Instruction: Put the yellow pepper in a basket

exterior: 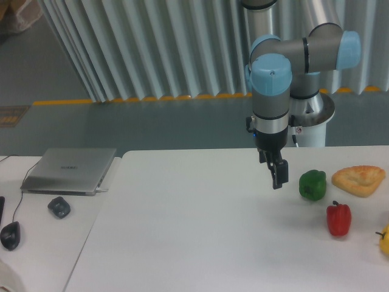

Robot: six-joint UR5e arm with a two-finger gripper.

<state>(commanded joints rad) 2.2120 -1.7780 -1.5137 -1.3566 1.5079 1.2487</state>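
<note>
Even, diffuse, cool light — the white matte tabletop (200, 237) reads bright, nearly washed out, with only faint soft shadows. Overall focus is slightly soft — fine detail smears. The glossy red bell pepper (338, 219) shows small highlights.

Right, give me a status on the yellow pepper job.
Nothing looks done. The yellow pepper sits on the table at the right edge of the view, half cut off. The gripper hangs empty left of the green pepper. Reaching, grasping and placing all remain; no basket is in view.
</note>
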